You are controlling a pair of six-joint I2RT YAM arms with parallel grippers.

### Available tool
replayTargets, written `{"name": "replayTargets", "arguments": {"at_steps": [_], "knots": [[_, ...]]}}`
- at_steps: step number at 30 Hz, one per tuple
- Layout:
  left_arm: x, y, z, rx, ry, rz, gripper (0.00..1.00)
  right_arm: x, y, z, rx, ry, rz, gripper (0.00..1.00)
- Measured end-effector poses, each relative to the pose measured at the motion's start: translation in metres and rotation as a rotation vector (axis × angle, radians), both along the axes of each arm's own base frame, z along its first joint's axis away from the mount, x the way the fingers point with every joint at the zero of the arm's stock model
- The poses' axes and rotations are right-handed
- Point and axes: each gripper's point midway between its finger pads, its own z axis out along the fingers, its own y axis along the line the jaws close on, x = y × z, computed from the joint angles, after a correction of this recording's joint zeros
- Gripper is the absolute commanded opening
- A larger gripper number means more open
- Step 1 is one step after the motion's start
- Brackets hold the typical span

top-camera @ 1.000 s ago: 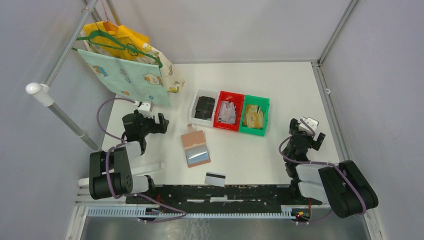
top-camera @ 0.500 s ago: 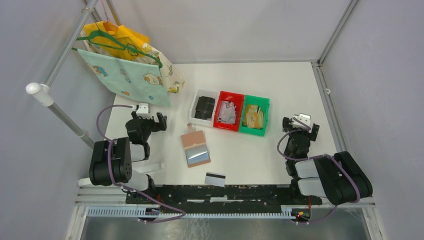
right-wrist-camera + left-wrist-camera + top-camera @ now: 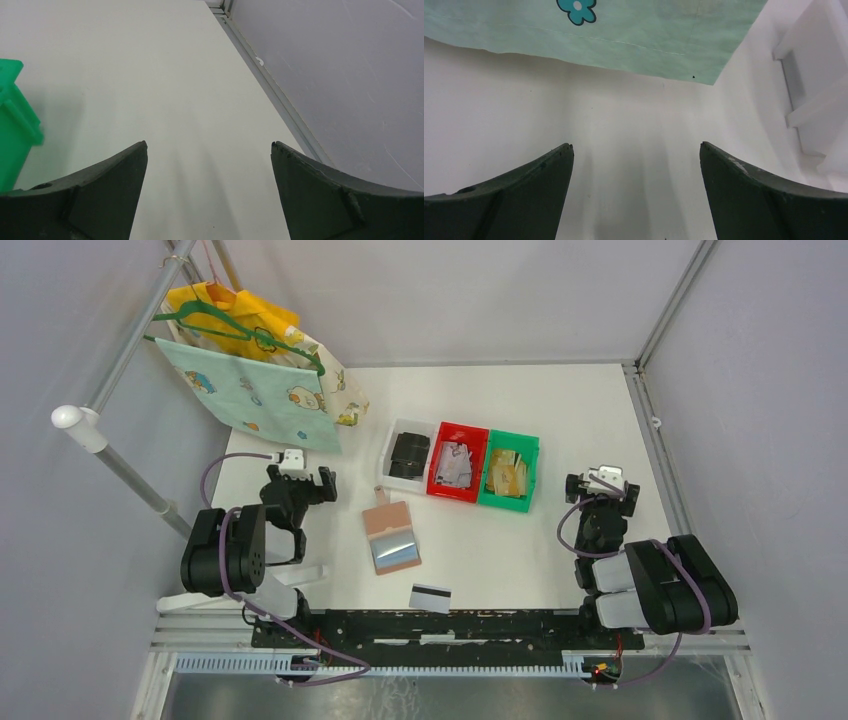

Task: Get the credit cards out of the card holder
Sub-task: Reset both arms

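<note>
1. Left claw: my fingers stand wide apart and hold nothing. It hangs over bare table at the left side, below the hem of the teal bag. It is well apart from the holder.

2. Right claw: my fingers stand wide apart and hold nothing. It hangs over bare table at the right side, just right of the green bin.

3. Holder: lies open and flat on the table between my two arms, on the near side of the bins. Its brown half with the snap tab points toward the white bin. Its near half shows a shiny clear pocket. I cannot tell whether cards sit inside.

4. Card: one white card with a black stripe lies flat on the table, near the front edge. It is nearer to me than the holder and does not touch it.

5. Red bin: stands between the white and green bins, all three side by side.
</note>
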Motion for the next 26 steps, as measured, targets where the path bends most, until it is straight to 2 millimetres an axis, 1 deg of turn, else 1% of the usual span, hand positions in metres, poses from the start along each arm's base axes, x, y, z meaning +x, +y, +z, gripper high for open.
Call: {"name": "replayTargets", "arguments": {"at_steps": [10,26], "knots": [[0.0010,0.0001,0.0026,0.001,-0.011,0.000,1.00,0.0021,0.0041,0.0007,0.007,-0.005,0.028,0.98],[0.0017,0.0002,0.0044,0.002,-0.019,0.000,1.00,0.0025,0.0050,0.0008,0.009,-0.007,0.033,0.98]]}}
